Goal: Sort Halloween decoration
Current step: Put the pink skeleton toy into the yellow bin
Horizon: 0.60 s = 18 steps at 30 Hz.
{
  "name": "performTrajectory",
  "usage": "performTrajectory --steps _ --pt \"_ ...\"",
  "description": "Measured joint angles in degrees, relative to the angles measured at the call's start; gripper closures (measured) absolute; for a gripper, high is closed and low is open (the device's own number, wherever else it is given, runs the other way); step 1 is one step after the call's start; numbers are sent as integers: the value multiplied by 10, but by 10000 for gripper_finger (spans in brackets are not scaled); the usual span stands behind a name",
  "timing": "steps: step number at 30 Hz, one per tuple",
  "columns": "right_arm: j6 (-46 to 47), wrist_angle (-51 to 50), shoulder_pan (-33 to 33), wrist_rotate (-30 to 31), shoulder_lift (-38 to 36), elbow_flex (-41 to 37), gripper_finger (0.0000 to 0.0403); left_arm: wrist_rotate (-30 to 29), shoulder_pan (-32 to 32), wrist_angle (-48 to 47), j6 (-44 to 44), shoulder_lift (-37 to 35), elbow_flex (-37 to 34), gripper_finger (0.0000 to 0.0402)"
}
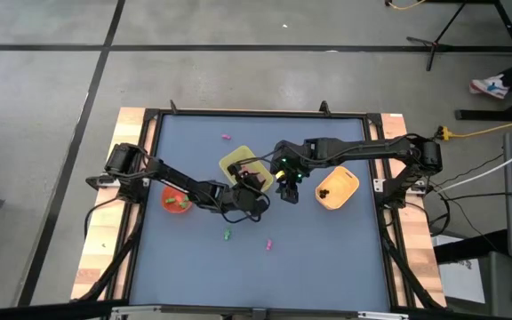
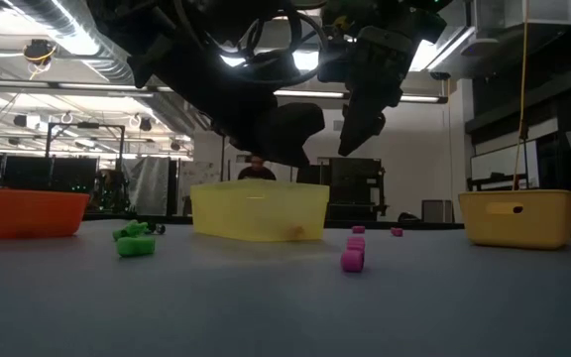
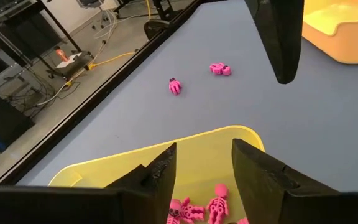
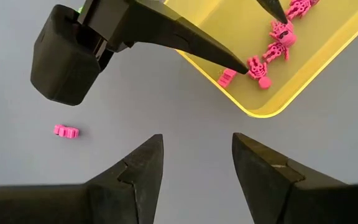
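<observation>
**Tiny Halloween trinkets, a yellow tray, and two open grippers**

While our left gripper [image 3: 202,180] hangs with fingers parted and empty over the yellow tray [image 1: 236,163], pink skeleton trinkets [image 3: 216,207] lie inside it. Our right gripper [image 4: 194,171] hovers just beside the tray, also spread and empty. More Halloween decoration is scattered on the blue table [image 1: 327,249]: a pink piece [image 4: 66,131] near the right gripper, green ones [image 2: 134,239] farther off. We judge these light, stiff and easily flicked away; pinch each across its middle.
</observation>
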Motion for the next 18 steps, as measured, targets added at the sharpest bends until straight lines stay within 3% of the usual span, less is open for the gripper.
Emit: performTrajectory --steps 12,18 --pt "0 1 0 0 0 0 212 0 -1 2 3 0 0 260" --pt "0 1 0 21 0 0 212 9 -11 -1 51 -24 1 260"
